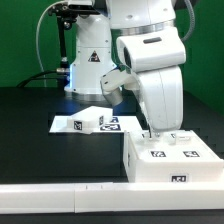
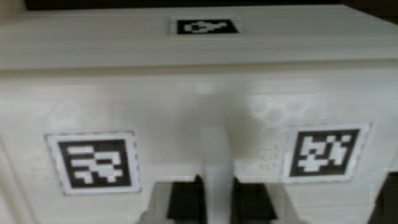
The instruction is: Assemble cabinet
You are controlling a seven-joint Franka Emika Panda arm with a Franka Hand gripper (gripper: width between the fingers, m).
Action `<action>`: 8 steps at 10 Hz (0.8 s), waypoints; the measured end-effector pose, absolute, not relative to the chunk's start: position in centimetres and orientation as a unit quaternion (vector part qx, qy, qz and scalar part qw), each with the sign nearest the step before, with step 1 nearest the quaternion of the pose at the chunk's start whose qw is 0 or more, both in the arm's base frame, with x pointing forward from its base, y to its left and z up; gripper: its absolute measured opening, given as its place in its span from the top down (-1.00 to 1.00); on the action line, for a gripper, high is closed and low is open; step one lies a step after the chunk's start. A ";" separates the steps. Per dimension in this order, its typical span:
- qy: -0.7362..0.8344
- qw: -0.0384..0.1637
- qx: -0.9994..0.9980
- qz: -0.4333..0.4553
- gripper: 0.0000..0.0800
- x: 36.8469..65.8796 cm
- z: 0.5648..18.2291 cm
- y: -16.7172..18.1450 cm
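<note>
The white cabinet body (image 1: 172, 160) lies at the exterior view's right near the table's front, with black-and-white tags on its top and front faces. My gripper (image 1: 153, 134) has come straight down onto the far part of its top face. In the wrist view the cabinet body (image 2: 178, 100) fills the frame, with two tags on the near face and one further off. My gripper (image 2: 217, 202) has its two dark fingers (image 2: 178, 200) pressed close on either side of a thin white upright strip of the cabinet. No knob shows.
The marker board (image 1: 95, 123) lies flat on the black table to the exterior view's left of the cabinet. A long plain white rail (image 1: 60, 198) runs along the table's front edge. The robot's base (image 1: 88, 60) stands at the back.
</note>
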State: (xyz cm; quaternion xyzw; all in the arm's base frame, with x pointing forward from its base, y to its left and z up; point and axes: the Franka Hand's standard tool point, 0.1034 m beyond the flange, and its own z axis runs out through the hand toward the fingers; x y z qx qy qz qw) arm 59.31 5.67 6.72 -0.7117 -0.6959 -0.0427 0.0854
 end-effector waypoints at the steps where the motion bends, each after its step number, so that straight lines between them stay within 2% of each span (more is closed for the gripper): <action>1: -0.696 0.089 -0.711 -0.039 0.85 59.3 6.7 5.7; 7: -0.695 0.090 -0.713 -0.039 0.85 59.3 6.7 5.6; 8: -0.695 0.090 -0.713 -0.039 0.30 59.3 6.7 5.6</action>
